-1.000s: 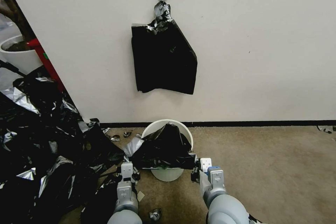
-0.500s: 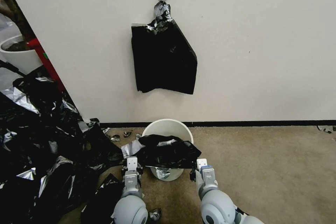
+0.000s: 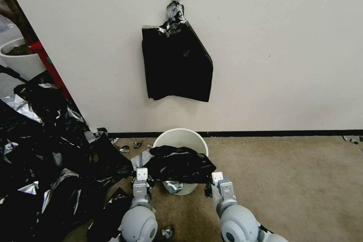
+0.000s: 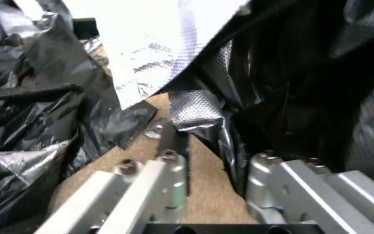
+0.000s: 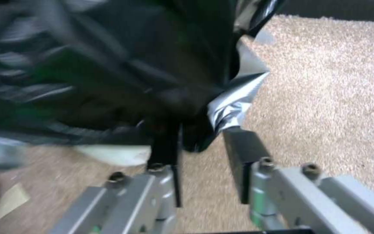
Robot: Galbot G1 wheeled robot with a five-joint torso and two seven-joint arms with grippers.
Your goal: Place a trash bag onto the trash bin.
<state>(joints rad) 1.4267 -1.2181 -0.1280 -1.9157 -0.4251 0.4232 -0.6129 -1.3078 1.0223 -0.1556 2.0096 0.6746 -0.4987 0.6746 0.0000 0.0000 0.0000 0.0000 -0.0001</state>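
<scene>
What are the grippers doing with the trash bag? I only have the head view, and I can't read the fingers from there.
Observer: In the left wrist view, the left gripper is open, with bare carpet between its fingers. The trash bag hangs beside one finger.
Operator: And the right one?
Observer: The right gripper is open too. A silvery fold of the bag touches one fingertip.

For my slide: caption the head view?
Both grippers, left gripper and right gripper, flank a trash bag draped over the trash bin.
</scene>
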